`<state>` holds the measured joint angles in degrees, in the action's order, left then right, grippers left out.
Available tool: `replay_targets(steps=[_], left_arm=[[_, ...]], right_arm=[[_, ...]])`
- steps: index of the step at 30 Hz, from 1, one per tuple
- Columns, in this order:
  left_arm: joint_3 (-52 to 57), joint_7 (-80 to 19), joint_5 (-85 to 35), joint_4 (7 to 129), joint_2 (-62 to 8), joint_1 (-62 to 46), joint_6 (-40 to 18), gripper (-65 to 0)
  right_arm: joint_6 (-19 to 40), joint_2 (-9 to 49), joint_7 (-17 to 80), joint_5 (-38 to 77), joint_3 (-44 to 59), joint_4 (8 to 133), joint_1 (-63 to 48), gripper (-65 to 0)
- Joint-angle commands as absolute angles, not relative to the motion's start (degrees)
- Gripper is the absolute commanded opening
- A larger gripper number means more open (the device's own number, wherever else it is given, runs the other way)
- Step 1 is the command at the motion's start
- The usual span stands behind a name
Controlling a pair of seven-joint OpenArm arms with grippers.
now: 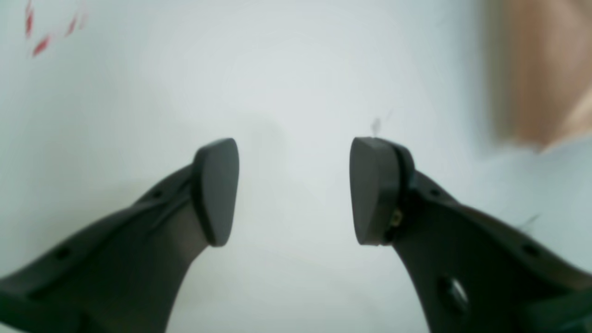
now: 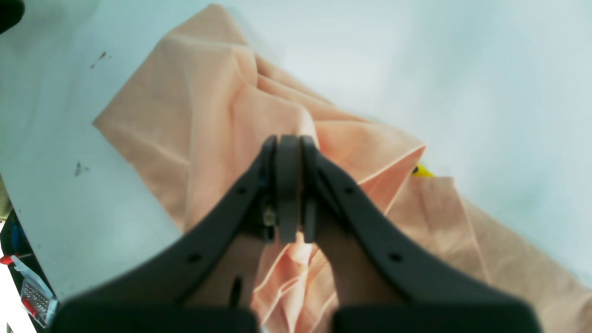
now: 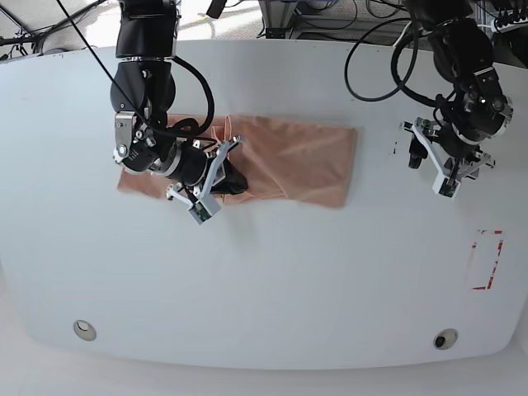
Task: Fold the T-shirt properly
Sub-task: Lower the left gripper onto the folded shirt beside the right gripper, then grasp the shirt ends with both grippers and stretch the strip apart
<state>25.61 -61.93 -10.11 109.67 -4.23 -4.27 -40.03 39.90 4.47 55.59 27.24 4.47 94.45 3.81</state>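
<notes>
No readable text, label, brand or number in any view. Only sign-like mark: red dashed rectangle outline (image 3: 487, 261) on white surface (image 3: 272, 280), near its edge, well apart from both sets of jaws, nearer left arm's; nothing written inside. Left wrist view shows same red dashes (image 1: 41, 27) far corner, blurred, no lettering.

- left gripper (image 1: 294, 192): matte black curved fingers (image 1: 215, 192), flat rounded pads, small holes down the sides
- right gripper (image 2: 290, 185): same black fingers
- both arms are black with white brackets near the wrists, black cables looping off toward 12 o'clock
</notes>
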Motion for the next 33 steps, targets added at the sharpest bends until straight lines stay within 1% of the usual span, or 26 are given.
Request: replay_targets(steps=[1,5,6,7,8,10,11,12,13,20,25,28,31,33], left_arm=[[21.76,-60.97,-9.45,110.46,-1.8,-0.84,-40.0,-30.7],[13.05,-60.97,-6.2,109.49,1.71,2.07,-40.0,-31.8],[10.59,-60.97,-4.88,108.44,2.51,2.59,-40.0,-34.3],[8.92,-60.97,-3.91,107.56,3.03,2.95,-40.0,-37.5],[6.55,-60.97,-2.68,106.24,3.56,3.3,-40.0,-42.2],[2.95,-60.97,-0.13,103.6,4.44,3.56,-40.0,-54.4],[1.98,-60.97,0.84,102.73,4.7,3.56,-40.0,-59.0],[1.36,-60.97,1.36,101.85,4.7,3.56,-40.0,-61.8],[1.19,-60.97,1.63,100.88,4.7,3.56,-40.0,-62.8],[1.36,-60.88,1.71,96.4,4.35,3.38,-40.0,-62.8],[5.85,-60.7,1.63,94.99,4.35,3.56,-40.0,-62.8],[6.55,-57.27,1.89,91.47,4.35,3.56,-40.0,-62.8],[6.55,-53.14,1.98,86.55,4.26,3.38,-40.0,-62.8],[6.55,-52.35,1.89,83.38,4.26,3.38,-40.0,-62.8]], right_arm=[[40.0,4.88,54.29,28.35,4.7,95.6,4.88,-65.0],[40.0,4.62,54.29,28.35,4.62,95.6,4.7,-65.0],[40.0,4.62,54.29,28.35,4.62,95.6,4.7,-65.0],[40.0,4.62,54.29,28.35,4.62,95.6,4.79,-65.0],[40.0,4.62,54.29,28.35,4.62,95.6,4.88,-65.0],[40.0,4.62,54.29,28.35,4.62,95.6,4.88,-65.0],[40.0,4.7,54.29,28.35,4.62,95.6,4.88,-65.0],[40.0,4.79,54.29,28.35,4.62,95.6,4.97,-65.0],[40.0,4.79,54.29,28.35,4.62,95.6,4.97,-65.0],[40.0,4.97,54.29,28.35,4.97,95.6,4.97,-65.0],[40.0,4.97,54.2,28.26,5.05,95.6,5.05,-65.0],[40.0,4.97,54.11,28.26,5.32,95.6,5.05,-65.0],[40.0,4.97,54.11,28.26,7.87,95.6,4.97,-65.0],[40.0,4.97,54.11,28.26,8.66,95.6,4.97,-65.0]])
